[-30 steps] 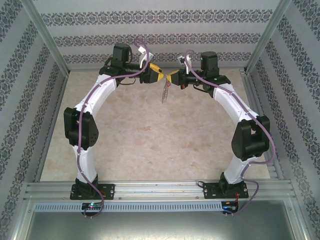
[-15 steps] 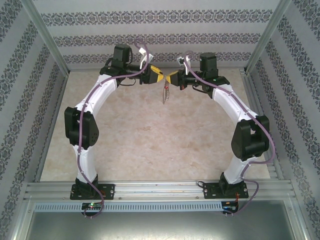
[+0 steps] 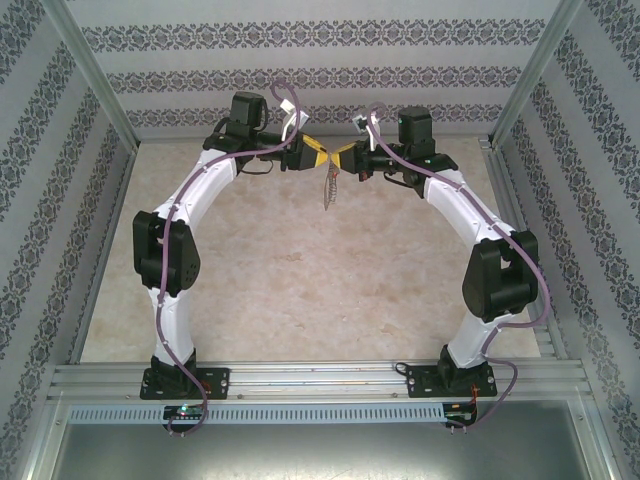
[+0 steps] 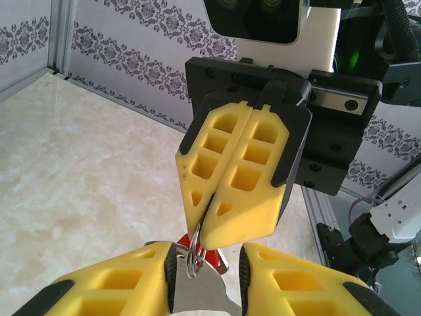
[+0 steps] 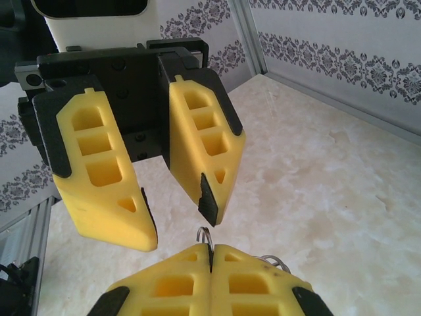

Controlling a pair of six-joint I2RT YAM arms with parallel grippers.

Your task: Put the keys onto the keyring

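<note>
Rail (image 3: 320, 378) at the near edge carries both arm bases. Beyond it the table (image 3: 300, 290) runs back, and over its far part the two grippers meet tip to tip, well above the surface.

The left gripper (image 5: 177, 224) stands partly open, fingers parted and the key between the pads. The right gripper (image 4: 205, 227) is pressed closed on the keyring (image 3: 327, 188), pinching its thin wire at the top so the rest dangles below. The key (image 4: 216, 262) hangs just under those closed tips, red head showing beside a small wire ring (whether it is already threaded I cannot tell).

The likely trouble is the pinch itself. It is a slim wire in blunt pads, and a nudge from the left fingers as they close could twist it loose and drop everything to the table. The tips could also strike each other, being so near.

No tray or box takes part; the loop is the only holder.

The patterned wall (image 3: 320, 80) stands behind.
</note>
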